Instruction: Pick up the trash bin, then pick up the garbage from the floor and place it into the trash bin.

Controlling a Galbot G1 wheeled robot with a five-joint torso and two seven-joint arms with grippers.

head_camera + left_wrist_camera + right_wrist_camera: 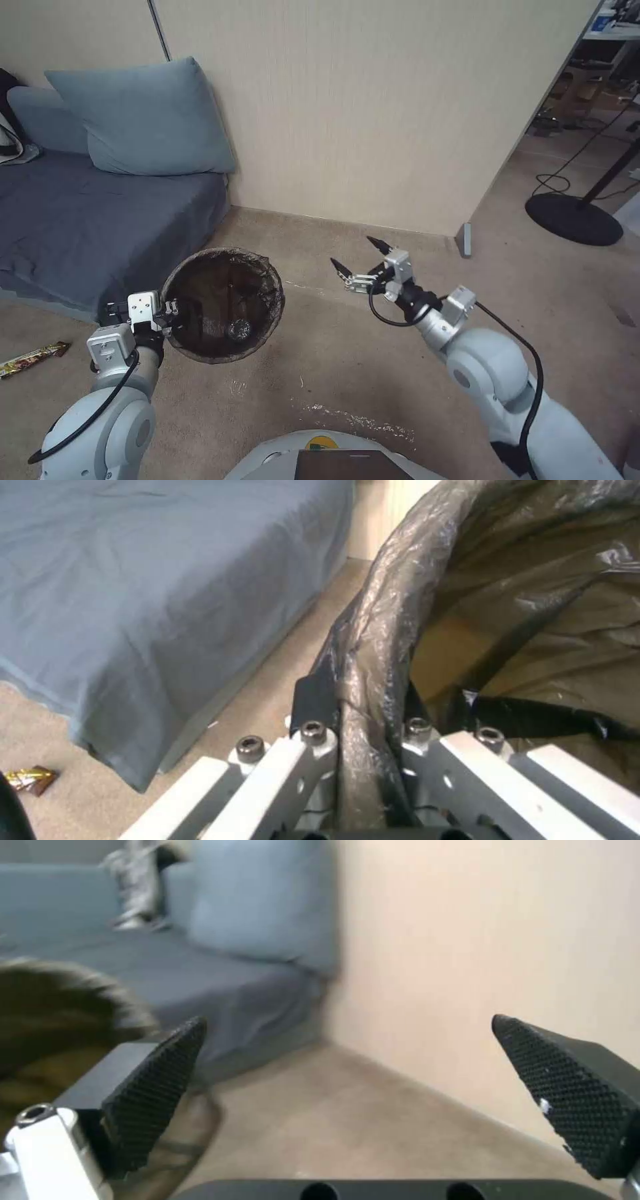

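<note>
Near left, a wrapper lies on the floor. The left end effector clamps the bin rim beside the sofa. Farther right, the right end effector hangs wide, holding nothing.

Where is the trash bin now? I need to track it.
In the head view, the trash bin is on the robot's left beside the sofa, the left gripper clamped on its rim.
</note>
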